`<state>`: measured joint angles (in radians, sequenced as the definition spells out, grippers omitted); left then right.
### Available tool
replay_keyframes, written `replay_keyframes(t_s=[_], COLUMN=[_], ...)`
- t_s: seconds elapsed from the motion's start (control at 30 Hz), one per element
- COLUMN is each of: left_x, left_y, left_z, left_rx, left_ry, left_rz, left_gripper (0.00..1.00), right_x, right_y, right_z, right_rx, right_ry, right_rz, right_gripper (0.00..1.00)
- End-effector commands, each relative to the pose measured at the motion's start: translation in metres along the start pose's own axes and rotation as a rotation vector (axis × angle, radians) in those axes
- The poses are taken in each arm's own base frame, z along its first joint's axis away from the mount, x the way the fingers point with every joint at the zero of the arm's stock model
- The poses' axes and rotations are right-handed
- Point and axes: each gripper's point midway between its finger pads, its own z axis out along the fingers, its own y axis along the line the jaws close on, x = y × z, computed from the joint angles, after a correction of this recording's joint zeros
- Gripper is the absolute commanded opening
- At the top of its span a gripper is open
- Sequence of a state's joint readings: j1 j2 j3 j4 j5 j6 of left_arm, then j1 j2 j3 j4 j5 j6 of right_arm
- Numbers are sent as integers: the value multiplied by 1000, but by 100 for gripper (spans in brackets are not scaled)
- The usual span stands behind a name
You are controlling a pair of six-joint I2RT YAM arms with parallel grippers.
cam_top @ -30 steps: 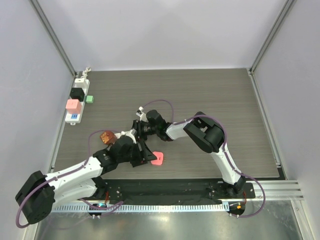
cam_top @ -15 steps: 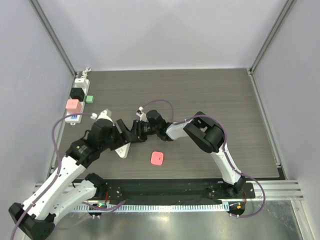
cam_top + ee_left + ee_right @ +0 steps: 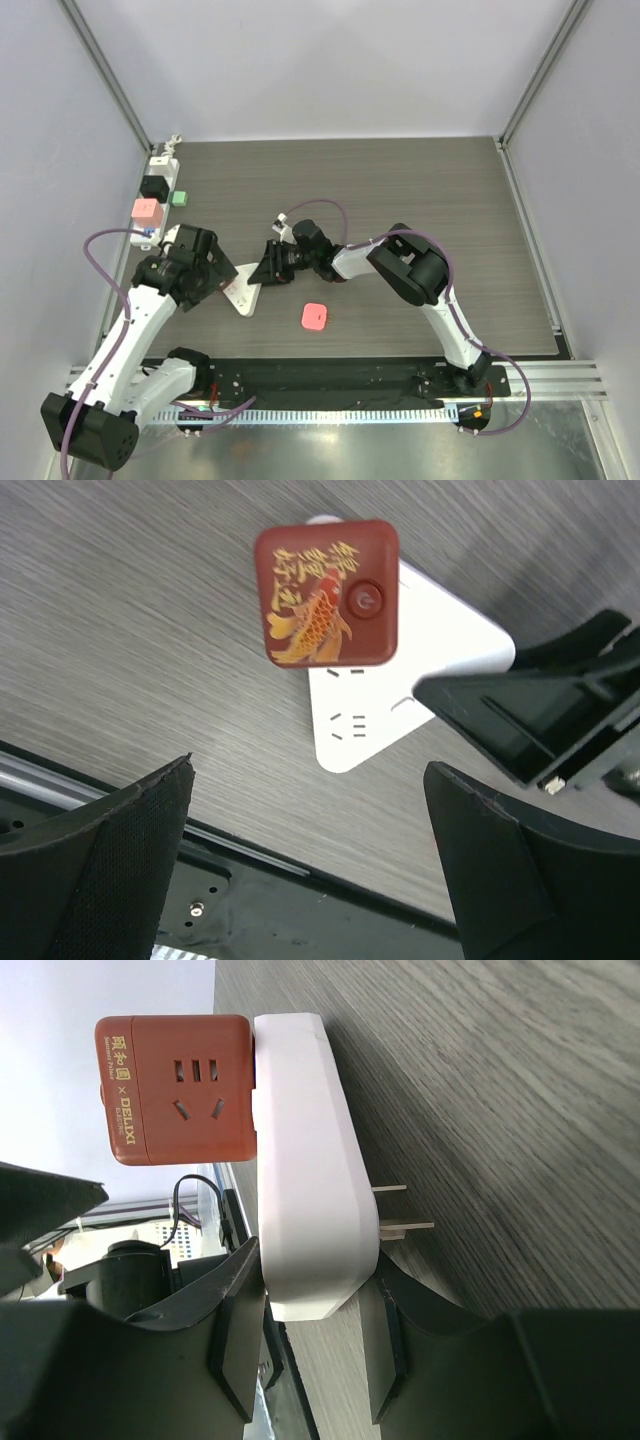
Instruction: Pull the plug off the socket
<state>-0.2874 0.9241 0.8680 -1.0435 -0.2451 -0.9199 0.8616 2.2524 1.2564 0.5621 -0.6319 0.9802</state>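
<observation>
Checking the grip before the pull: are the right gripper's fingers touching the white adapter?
Touching. In the right wrist view the fingers of the right gripper press both sides of the white adapter, no gap.

Top camera overhead, far, looking down; wrist cameras close, sharing red plug [image 3: 325, 592]

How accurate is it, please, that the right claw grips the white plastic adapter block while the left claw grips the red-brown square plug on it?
The left claw is open, clear of the red-brown square plug, as the left wrist view shows. The right claw does grip the white plastic adapter block.
</observation>
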Motion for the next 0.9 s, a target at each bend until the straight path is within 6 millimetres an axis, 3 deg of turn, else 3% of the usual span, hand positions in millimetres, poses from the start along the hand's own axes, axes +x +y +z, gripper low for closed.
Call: replay_keyframes(t_s=[0.0,0.4,0.6,0.87], left_x=[-24,-46,-36,-42], left_y=[0,-19,-26,-4], left_z=[-6,30,46,50], left_rx=[-20,40,79,-23], left_ry=[-83,0,39,-21], left_rz=[-88,-168,-200,-229], left_gripper=[97,95,89,86], right_x=[18,17,17,18], right_y=[-43,-41,-39,-41], right_z=[0,-1,-1,-1], right_rx=[111,103,100,104], right_ry=[40,42,43,46], right_rz=[25,29,28,32], right_gripper=[1,1,1,1])
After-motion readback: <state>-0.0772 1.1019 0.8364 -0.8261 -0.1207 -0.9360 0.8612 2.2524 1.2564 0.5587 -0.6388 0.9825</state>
